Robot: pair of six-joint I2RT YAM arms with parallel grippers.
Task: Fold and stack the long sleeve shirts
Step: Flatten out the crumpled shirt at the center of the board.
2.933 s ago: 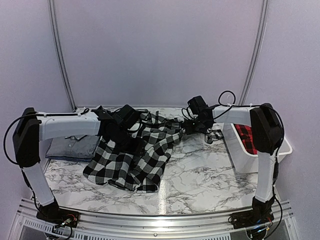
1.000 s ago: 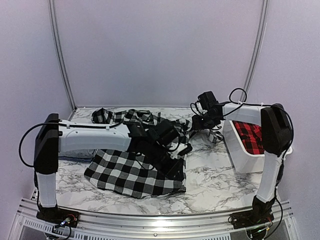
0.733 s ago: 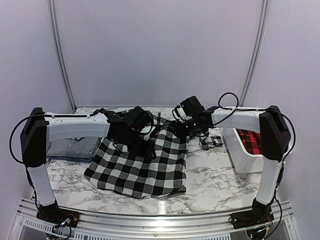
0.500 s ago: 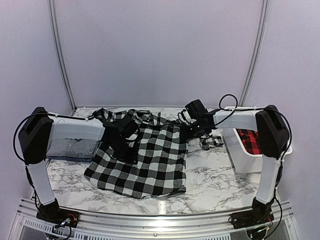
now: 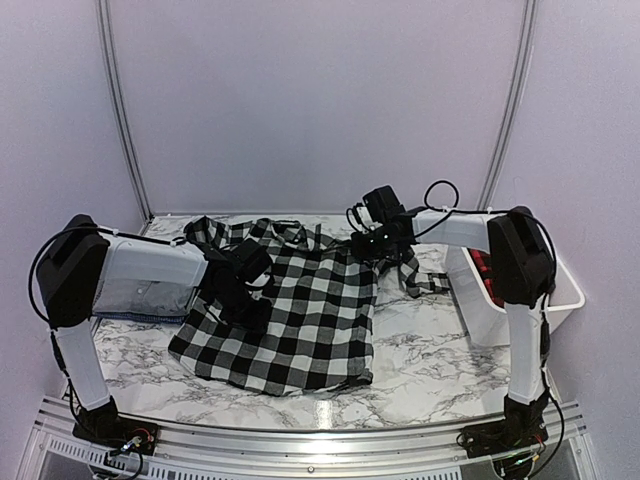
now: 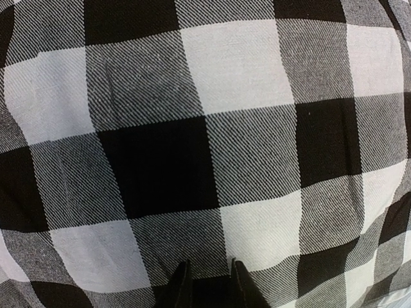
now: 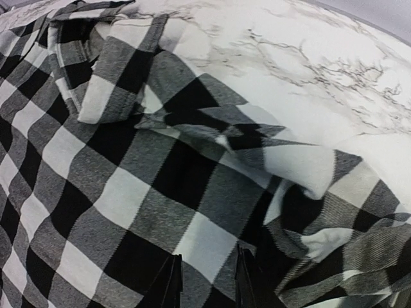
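Now the black-and-white checked shirt (image 5: 300, 320) lies spread flat at mid-table, where moments ago it sat bunched and doubled over; the body panel is smoothed; one sleeve (image 5: 425, 280) trails right toward the white bin (image 5: 520, 305); by my judgement it is ready for a first fold. The left gripper (image 6: 207, 289) has drawn back over the shirt's left part, jaws narrow above the cloth; whether they pinch fabric cannot be told. The right gripper (image 7: 207, 282) hangs at the far right corner, jaws likewise narrow, grip undetermined. The grey shirt (image 5: 145, 297) lies folded at the table's left; the red-and-black shirt (image 5: 482, 268) waits in the bin.
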